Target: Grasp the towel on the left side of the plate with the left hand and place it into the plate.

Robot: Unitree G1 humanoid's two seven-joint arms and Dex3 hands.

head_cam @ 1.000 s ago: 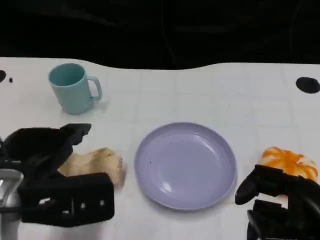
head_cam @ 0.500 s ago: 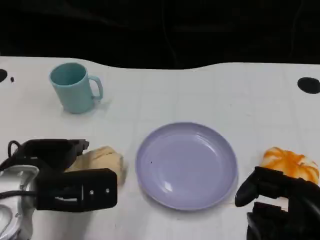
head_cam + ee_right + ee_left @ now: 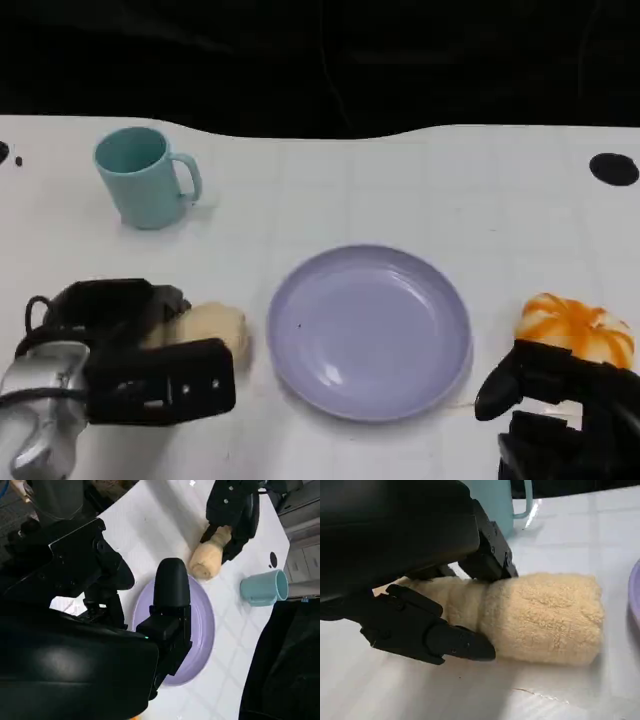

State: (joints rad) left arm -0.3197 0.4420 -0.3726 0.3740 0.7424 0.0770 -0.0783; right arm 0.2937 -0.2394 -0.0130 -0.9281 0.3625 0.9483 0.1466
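Left hand (image 3: 445,595) fingers closed around cream towel (image 3: 540,617), beside lavender plate (image 3: 370,330), right hand (image 3: 560,420) empty, fingers nearly closed

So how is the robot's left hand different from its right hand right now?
The left hand has its fingers around the beige towel, while the right hand holds nothing. The left hand sits left of the purple plate; the right hand sits on the plate's other side, next to an orange and white thing. Both hands are black, with only the left one low over the white table.
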